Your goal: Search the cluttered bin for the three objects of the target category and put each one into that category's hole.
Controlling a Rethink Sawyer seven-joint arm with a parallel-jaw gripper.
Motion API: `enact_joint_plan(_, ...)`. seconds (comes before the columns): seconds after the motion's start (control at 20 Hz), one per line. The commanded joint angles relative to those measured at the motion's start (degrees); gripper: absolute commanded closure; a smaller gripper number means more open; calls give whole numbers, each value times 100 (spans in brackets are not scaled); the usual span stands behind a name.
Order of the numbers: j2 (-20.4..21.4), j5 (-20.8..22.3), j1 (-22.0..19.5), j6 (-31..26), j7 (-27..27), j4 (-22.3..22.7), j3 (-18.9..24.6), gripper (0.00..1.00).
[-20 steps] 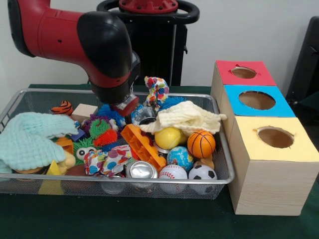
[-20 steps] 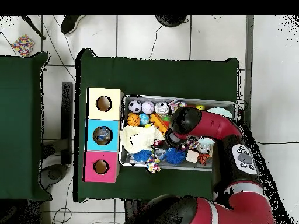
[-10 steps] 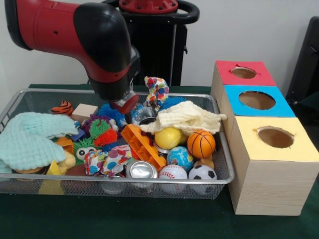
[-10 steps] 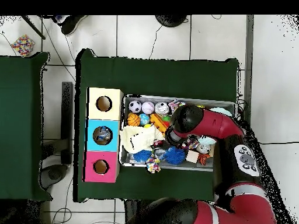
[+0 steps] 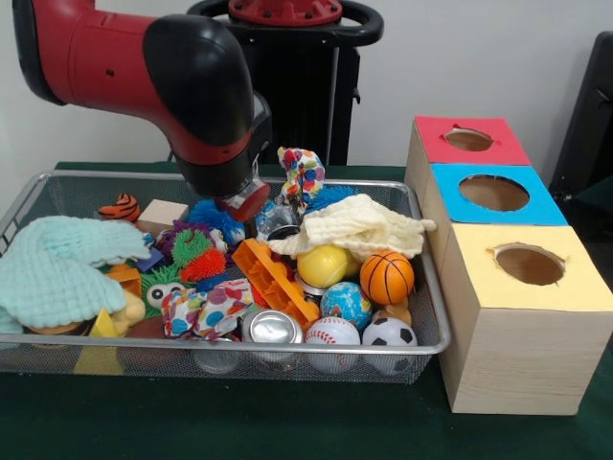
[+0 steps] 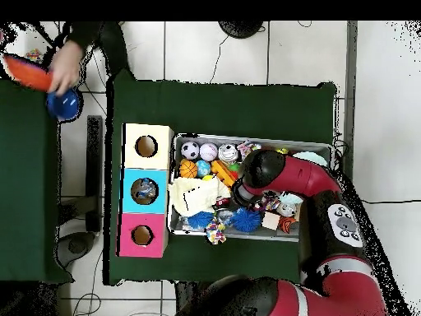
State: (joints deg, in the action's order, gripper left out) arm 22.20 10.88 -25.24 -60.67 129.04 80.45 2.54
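Arm barely moves vs. 1 s ago; gripper (image 5: 241,203) hovers low over bin (image 5: 428,309), far-centre.
Grip state: cannot tell. Nothing lifted yet, holes w/o new item; a hand (image 6: 64,76) now at overhead's top-left.

Silver wire-mesh bin (image 5: 421,287); knitted cream cloth (image 5: 359,225); pale wooden boxes (image 5: 517,355); glossy can (image 5: 273,328).
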Motion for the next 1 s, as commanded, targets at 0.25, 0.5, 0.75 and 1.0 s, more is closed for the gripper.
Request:
enact_joint_plan(0.25,-121,-188,76,272,-80,709,525,0)
enact_joint_plan(0.5,-62,-206,88,664,1,1037,548,0)
enact_joint_plan(0.75,24,-270,133,1025,232,1356,524,0)
enact_joint_plan(1.0,-107,-299,142,996,228,1226,501,0)
